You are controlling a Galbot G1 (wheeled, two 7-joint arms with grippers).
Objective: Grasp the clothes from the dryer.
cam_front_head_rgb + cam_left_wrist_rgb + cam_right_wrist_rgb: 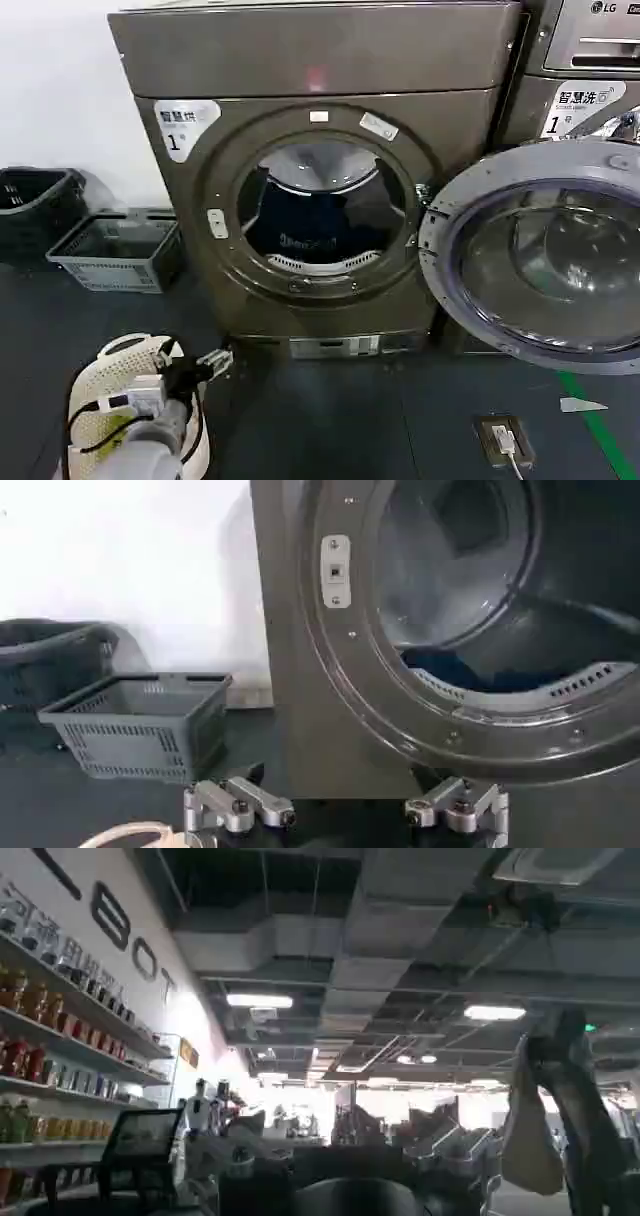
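My left gripper (215, 360) hangs low and near, to the left of the dryer (320, 170), its fingers (238, 805) spread wide and holding nothing, aimed below and left of the round opening so I judge lining up with it is what comes next. The clothes (310, 225) lie as a dark blue heap on the floor of the drum, just behind the rim, well apart from my gripper. The glass door (535, 255) stands swung out to the right, leaving my path open. A grey basket (120, 250) sits on the floor to the left. My right arm is raised and points away at the room; whether its gripper is wide or narrow I cannot tell.
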